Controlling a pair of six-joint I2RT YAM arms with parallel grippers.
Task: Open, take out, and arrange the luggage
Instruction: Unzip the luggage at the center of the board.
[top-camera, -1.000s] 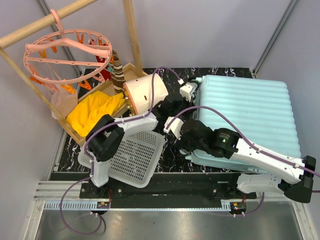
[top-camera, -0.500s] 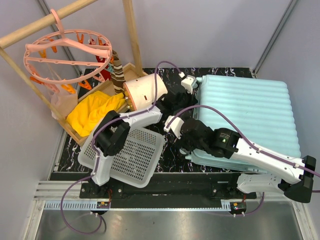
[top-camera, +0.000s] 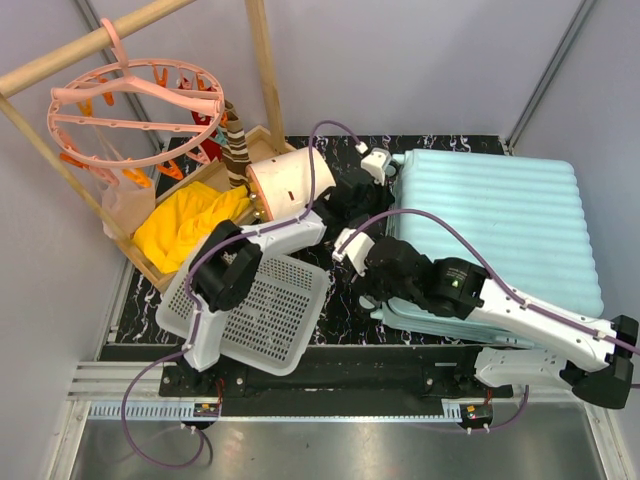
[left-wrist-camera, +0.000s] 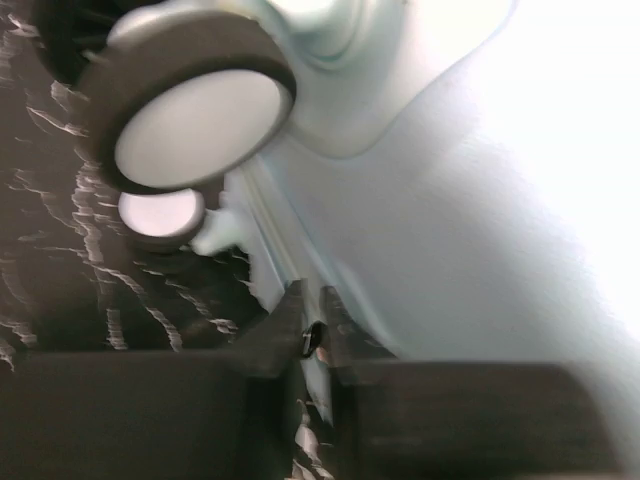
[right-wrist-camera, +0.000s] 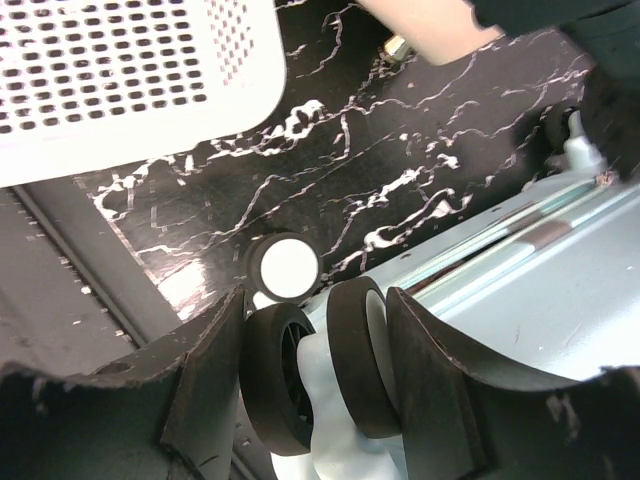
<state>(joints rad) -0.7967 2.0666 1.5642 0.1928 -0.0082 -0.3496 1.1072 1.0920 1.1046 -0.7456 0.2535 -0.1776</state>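
The pale mint-blue luggage lies flat and closed on the right of the black marbled mat. My left gripper is at its back-left edge. In the left wrist view, the left gripper is nearly shut on a small black zipper pull at the seam of the shell, below a black-and-white wheel. My right gripper is at the front-left corner. There the right gripper is half open around the double wheel, one finger against each outer face.
A white perforated basket lies tilted left of the luggage, close to the left arm. Behind it are the cream-and-orange drawer box, a yellow cloth in a wooden tray, and a pink clip hanger on a wooden rack.
The left gripper has slid a little farther back along the luggage's left edge, and its elbow swung right. The right arm holds its place on the wheel.
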